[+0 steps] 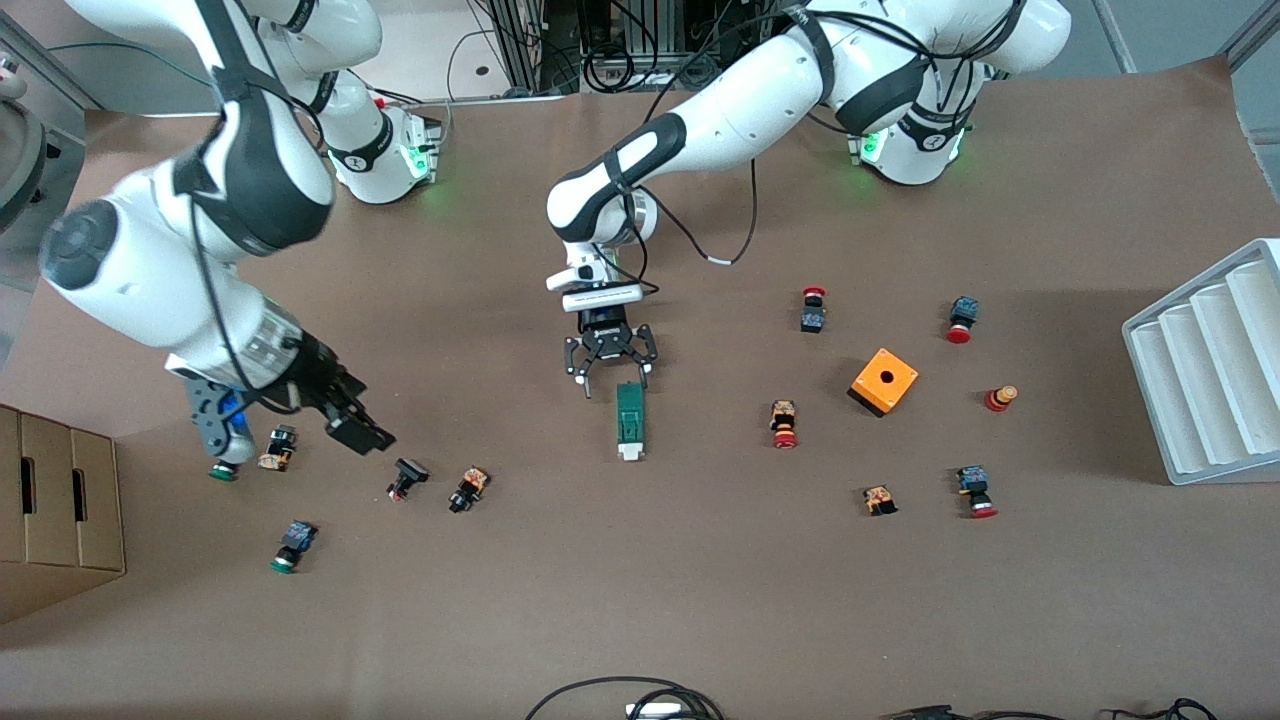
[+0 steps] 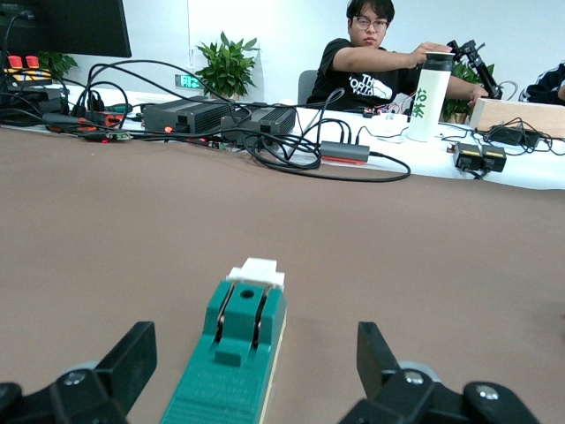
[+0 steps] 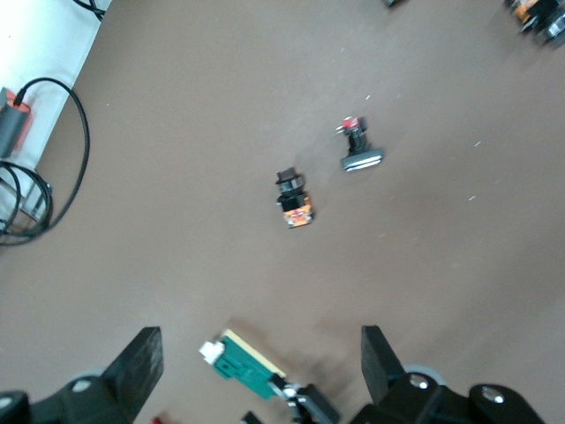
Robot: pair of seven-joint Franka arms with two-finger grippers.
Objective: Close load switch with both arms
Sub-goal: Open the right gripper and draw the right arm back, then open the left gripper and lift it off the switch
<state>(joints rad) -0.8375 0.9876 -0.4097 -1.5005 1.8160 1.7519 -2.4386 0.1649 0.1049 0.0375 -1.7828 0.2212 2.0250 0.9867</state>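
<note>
The load switch [image 1: 630, 420] lies flat in the middle of the table, a narrow green block whose white lever piece [image 1: 630, 452] points toward the front camera. My left gripper [image 1: 610, 372] hovers open just above the end of the switch that lies farther from the front camera. In the left wrist view the load switch [image 2: 234, 353] lies between the two spread fingers [image 2: 132, 358], untouched. My right gripper [image 1: 362, 432] is open and up in the air over the push-buttons at the right arm's end of the table. The right wrist view shows the load switch [image 3: 247, 367] far below its open fingers [image 3: 141, 362].
Small push-buttons [image 1: 468, 489] are scattered over both ends of the table. An orange cube box [image 1: 884, 380] and a white ribbed rack [image 1: 1210, 360] stand toward the left arm's end. A cardboard box [image 1: 55, 500] sits at the right arm's end.
</note>
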